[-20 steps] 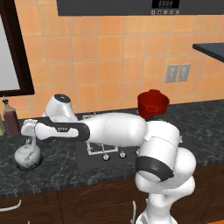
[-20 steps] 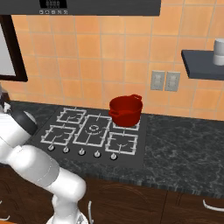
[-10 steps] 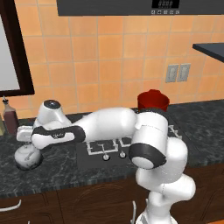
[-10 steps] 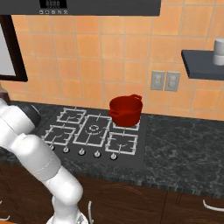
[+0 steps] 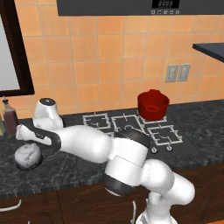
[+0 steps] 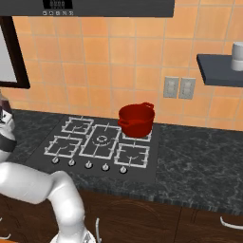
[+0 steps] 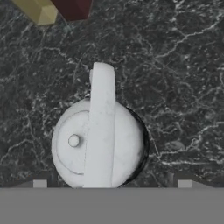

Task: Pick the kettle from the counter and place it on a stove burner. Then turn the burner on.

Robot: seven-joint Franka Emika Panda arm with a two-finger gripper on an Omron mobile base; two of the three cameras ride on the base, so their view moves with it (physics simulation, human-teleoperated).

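From the left base view, the white arm is reaching far out toward nine o'clock, low over the dark counter. The kettle is sitting there, just below the wrist, well apart from the cooktop, where a red pot is occupying the rear burner at three o'clock. A brown bottle is standing near the wall.

From the right base view, the burner at the front, nine o'clock side of the cooktop, is standing free.

In the hand view, the gripper is hanging right over the kettle, fingers spread wide and empty at four and eight o'clock of the handle, which is running twelve to six. This looks like the pick-up approach; next it probably needs lowering and pinching that handle.
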